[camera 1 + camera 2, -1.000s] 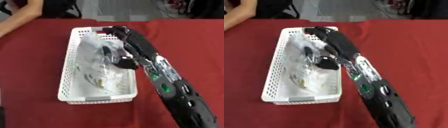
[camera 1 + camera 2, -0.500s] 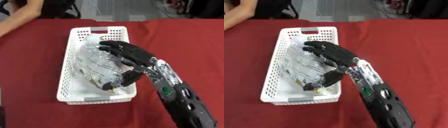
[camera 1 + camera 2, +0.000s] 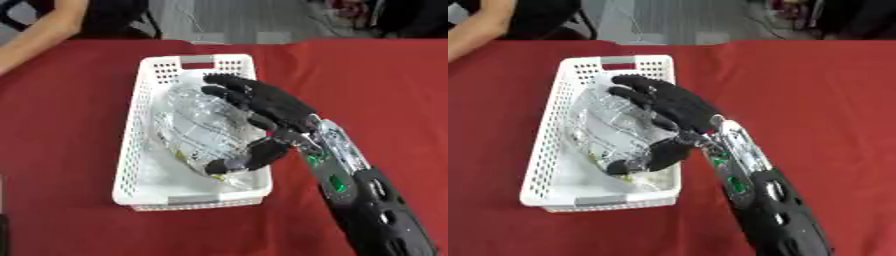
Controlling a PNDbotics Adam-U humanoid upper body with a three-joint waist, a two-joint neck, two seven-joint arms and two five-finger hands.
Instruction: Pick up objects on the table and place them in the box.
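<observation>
The clear plastic bag already lies inside the white basket, filling its middle. The right hand hangs over the bag from about four o'clock, fingers spread and thumb apart, gripping nothing. That placement looks done; no other loose item shows on the red table, so little seems left.

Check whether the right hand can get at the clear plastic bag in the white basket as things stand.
Probably yes. The right hand is already over the white basket with its fingers spread above the clear plastic bag, and the basket is open-topped. Nothing lies between them.
</observation>
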